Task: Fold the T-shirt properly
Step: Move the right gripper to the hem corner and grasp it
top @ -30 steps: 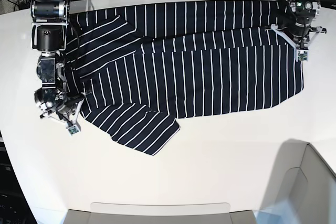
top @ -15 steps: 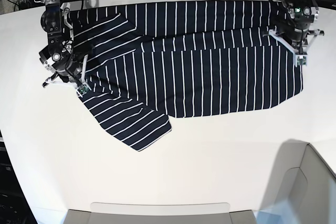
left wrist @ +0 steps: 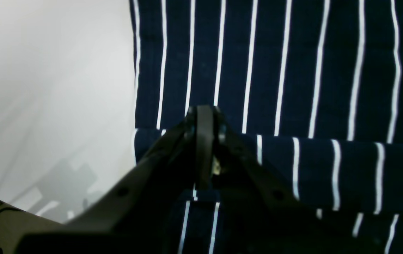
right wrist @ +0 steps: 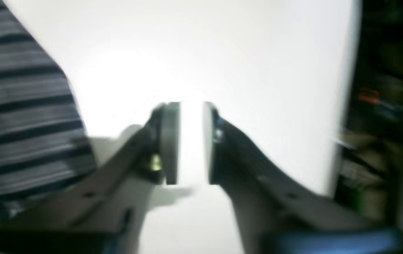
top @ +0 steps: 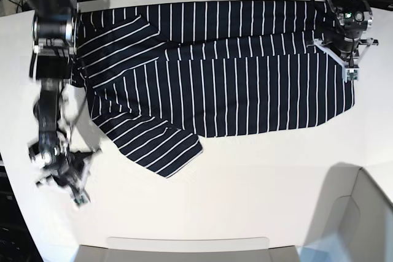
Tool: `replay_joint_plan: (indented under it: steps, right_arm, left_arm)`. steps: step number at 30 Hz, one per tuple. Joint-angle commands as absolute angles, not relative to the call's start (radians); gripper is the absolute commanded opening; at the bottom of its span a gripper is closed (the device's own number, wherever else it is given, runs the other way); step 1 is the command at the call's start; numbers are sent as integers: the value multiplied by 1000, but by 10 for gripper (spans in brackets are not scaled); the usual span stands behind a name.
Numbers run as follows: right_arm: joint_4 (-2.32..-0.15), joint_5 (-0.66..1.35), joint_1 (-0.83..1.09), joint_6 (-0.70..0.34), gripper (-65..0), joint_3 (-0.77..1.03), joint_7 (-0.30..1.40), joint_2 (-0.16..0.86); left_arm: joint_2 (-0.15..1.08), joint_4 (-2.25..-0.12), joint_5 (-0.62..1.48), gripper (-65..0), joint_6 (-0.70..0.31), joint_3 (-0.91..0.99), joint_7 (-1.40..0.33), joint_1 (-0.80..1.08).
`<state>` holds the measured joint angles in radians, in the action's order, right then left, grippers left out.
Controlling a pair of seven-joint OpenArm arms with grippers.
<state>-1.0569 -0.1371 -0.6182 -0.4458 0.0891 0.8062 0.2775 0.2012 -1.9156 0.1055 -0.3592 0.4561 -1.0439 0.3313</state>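
White desk (top: 245, 176) fills the base view. At upper right the left hand (top: 350, 69) pinches the T-shirt (top: 233, 78) edge; at lower left the right hand (top: 75, 196) hovers narrowly parted, empty. One long fold lies across the top; sleeves and the rest remain.

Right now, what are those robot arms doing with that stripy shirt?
They're folding it. The T-shirt lies spread on the white table, with its far edge already folded over. The left gripper has its jaws shut on the T-shirt at a folded edge. The right gripper is off the cloth, over bare table, jaws open and holding nothing. One sleeve sticks out toward the front.
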Motion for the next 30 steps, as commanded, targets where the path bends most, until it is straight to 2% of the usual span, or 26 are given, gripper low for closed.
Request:
replay_joint_plan:
  steps: [1, 3, 5, 9, 20, 26, 30]
  right_arm:
    - [-983, -101, -679, -443, -480, 65, 768, 289]
    - [-800, 16, -740, -443, -447, -25, 707, 298]
    - [-714, 116, -762, -443, -449, -110, 674, 312]
    - [-696, 240, -736, -441, -457, -214, 662, 318]
    - [-694, 240, -645, -432, -457, -211, 607, 340]
    - [-704, 240, -634, -432, -457, -50, 572, 338]
    - [-693, 237, -638, -432, -457, -51, 576, 338]
  left_arm:
    - [214, -1933, 105, -650, -354, 460, -1030, 328]
    - [214, -1933, 108, -650, -354, 460, -1030, 328]
    - [214, -1933, 110, -650, -354, 458, -1030, 328]
    - [188, -1933, 105, -650, -354, 458, -1030, 326]
    - [186, -1933, 111, -650, -354, 456, -1029, 305]
    - [180, -1933, 111, -650, -354, 456, -1030, 302]
    - [174, -1933, 111, -650, -354, 456, -1030, 302]
